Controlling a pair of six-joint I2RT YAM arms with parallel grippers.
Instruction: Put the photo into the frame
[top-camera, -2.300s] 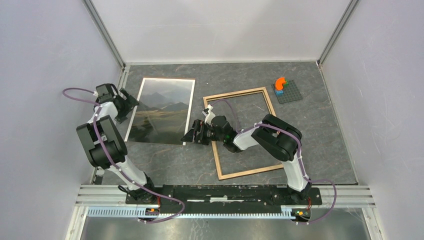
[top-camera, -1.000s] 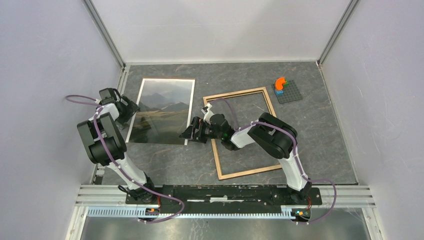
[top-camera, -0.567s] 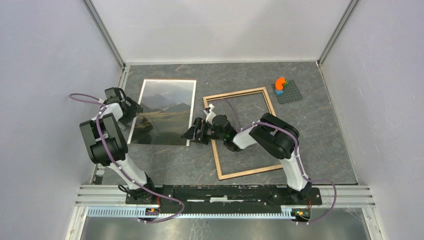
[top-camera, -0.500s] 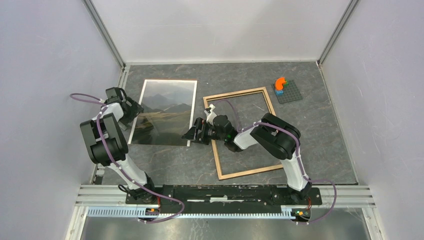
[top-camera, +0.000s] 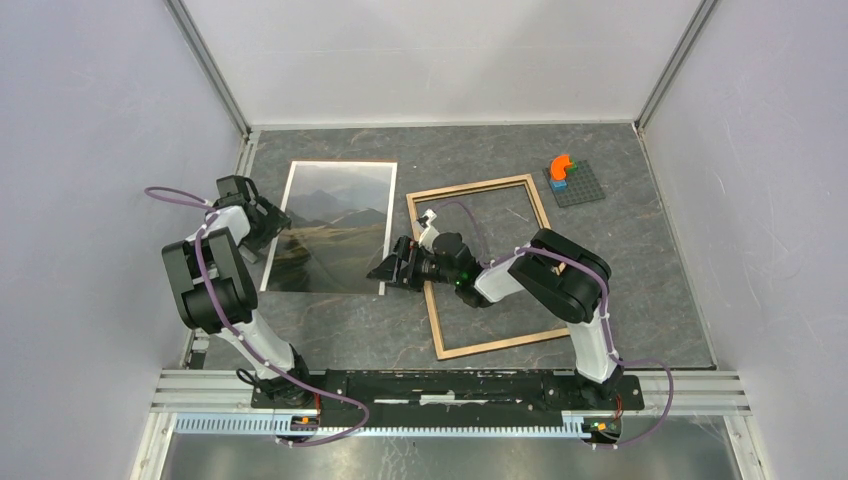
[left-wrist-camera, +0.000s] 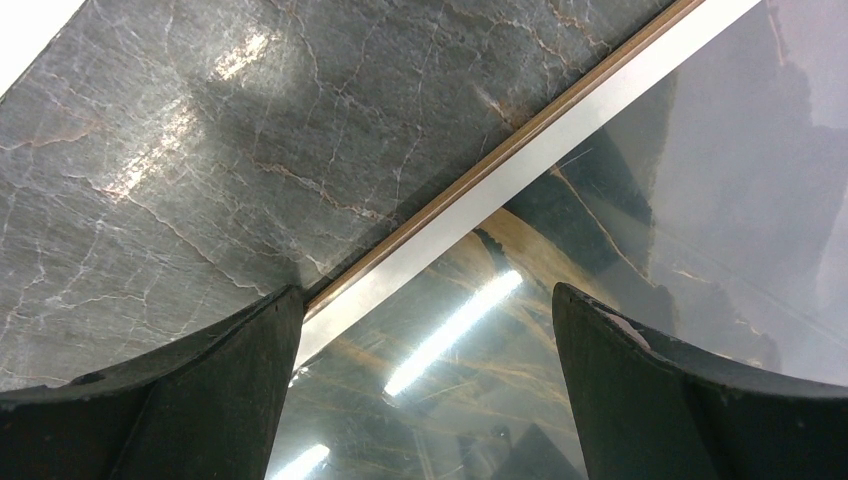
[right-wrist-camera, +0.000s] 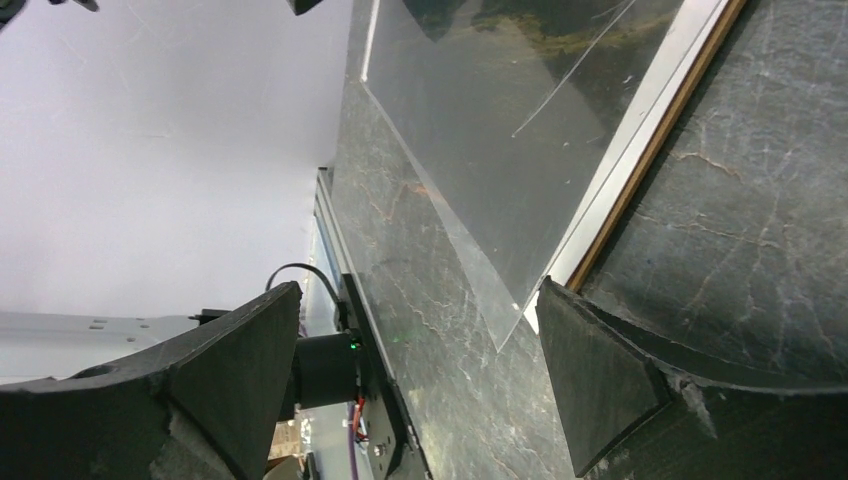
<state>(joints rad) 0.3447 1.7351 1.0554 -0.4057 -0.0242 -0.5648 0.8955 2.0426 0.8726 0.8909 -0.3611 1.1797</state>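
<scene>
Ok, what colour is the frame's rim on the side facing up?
The frame shows a light wood-brown rim, clearest in the top external view.

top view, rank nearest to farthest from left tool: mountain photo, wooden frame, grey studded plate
1. Glossy mountain landscape photo, at the left tool, left side.
2. Light wood rectangular frame, centre.
3. Grey studded plate with orange piece, far right.
</scene>
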